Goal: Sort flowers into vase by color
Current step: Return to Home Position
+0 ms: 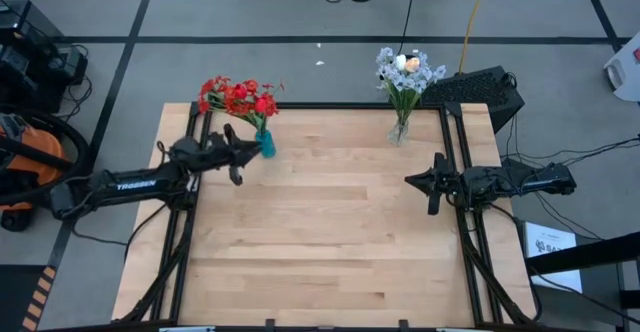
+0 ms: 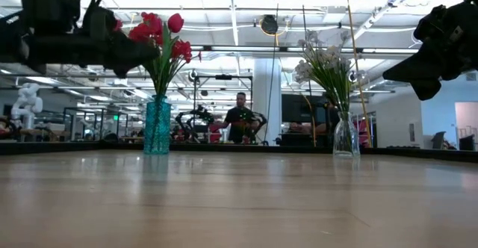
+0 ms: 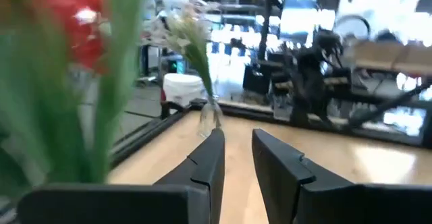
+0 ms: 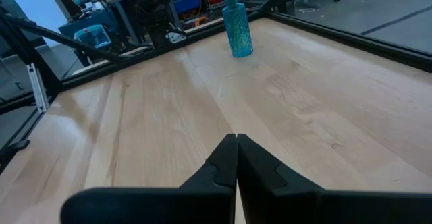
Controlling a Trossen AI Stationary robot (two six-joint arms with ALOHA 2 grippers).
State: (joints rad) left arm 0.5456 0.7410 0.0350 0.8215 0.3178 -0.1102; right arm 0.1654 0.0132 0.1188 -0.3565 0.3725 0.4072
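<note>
Red flowers [image 1: 238, 96] stand with their green stems in a blue vase [image 1: 265, 144] at the table's far left. Pale white and bluish flowers [image 1: 406, 72] stand in a clear glass vase [image 1: 399, 130] at the far right. My left gripper [image 1: 254, 153] hovers just left of the blue vase, level. It is open with nothing between its fingers [image 3: 209, 158]; the red blooms [image 3: 81, 21] and stems show blurred beside it. My right gripper [image 1: 412, 181] waits shut [image 4: 236, 143] above the table's right side, away from both vases.
Black frame rails [image 1: 450, 147] run along the table's left, right and far edges. Bare wooden tabletop [image 1: 320, 232] lies between the two arms and toward the near edge. A person [image 2: 240, 117] stands far off in the room behind the table.
</note>
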